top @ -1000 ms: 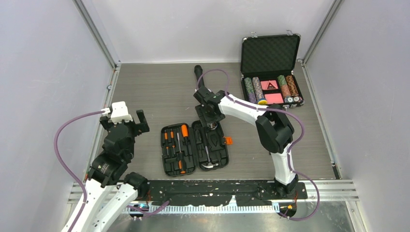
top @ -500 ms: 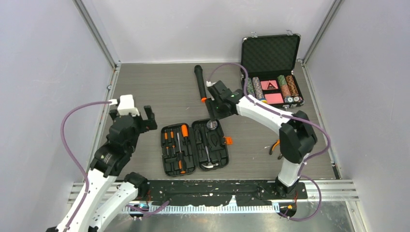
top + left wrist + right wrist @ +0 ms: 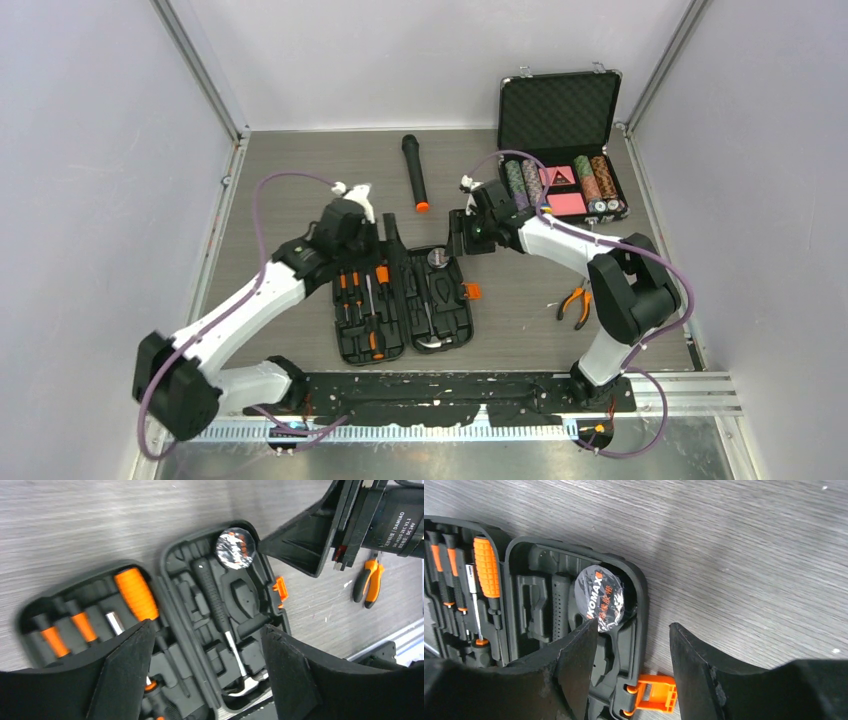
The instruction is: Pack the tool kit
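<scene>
With the open tool kit (image 3: 403, 305) directly beneath the wide, empty left gripper (image 3: 205, 630) and partly beneath the equally bare right gripper (image 3: 633, 627), the pliers (image 3: 575, 303) (well off to that claw's right) probably need seating flat before the lid closes.

This is looking like a robotics lab test cell: plain pale walls (image 3: 90, 150) and aluminium frame posts (image 3: 200, 70) are boxing in a grey wood-grain table (image 3: 300, 170). A left arm (image 3: 250, 300) and a right arm (image 3: 570, 245), both white and black, are standing bolted to a black mounting plate (image 3: 440, 385) along its near edge. Unrelated props are lying about as on a trial bench: an open tool kit (image 3: 355, 335), a poker chip case (image 3: 560, 110), a microphone (image 3: 412, 170) and orange-handled pliers (image 3: 575, 303).
</scene>
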Motion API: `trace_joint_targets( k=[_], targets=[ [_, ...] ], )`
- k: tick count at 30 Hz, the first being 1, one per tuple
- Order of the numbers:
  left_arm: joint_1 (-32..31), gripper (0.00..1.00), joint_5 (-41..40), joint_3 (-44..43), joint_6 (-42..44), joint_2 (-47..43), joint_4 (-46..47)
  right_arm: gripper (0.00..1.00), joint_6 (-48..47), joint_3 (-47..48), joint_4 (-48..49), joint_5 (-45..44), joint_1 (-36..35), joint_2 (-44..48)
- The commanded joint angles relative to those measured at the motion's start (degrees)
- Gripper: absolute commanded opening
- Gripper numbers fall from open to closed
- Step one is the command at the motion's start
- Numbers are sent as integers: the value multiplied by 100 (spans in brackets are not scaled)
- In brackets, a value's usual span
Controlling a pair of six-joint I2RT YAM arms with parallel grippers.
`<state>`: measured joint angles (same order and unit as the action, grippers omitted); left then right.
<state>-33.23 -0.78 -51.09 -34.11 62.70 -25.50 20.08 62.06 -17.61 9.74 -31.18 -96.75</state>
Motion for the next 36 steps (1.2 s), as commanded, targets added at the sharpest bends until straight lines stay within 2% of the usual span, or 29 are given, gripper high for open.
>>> trace_joint_targets(
  k=[1,6,10,14,18,29,36],
  targets=[
    [-313,76,491,-507,-458,880,760,60,275,-273,1103,617,154,130],
    [-431,61,651,-911,-576,1870,1073,57,330,-541,1509,841,245,63],
    [-465,46,722,-1243,-541,2528,1085,54,339,-632,1678,968,279,22],
    [-471,36,758,-1478,-511,3041,1063,52,331,-697,1729,1047,324,-78],
    [-477,29,711,-1643,-431,3352,967,51,343,-737,1958,1117,362,-159],
    [-476,23,670,-1934,-377,4018,743,47,304,-895,2031,1091,410,-246],
    [-476,14,562,-1936,-370,4166,643,44,306,-964,2085,1120,413,-313]
  ],
)
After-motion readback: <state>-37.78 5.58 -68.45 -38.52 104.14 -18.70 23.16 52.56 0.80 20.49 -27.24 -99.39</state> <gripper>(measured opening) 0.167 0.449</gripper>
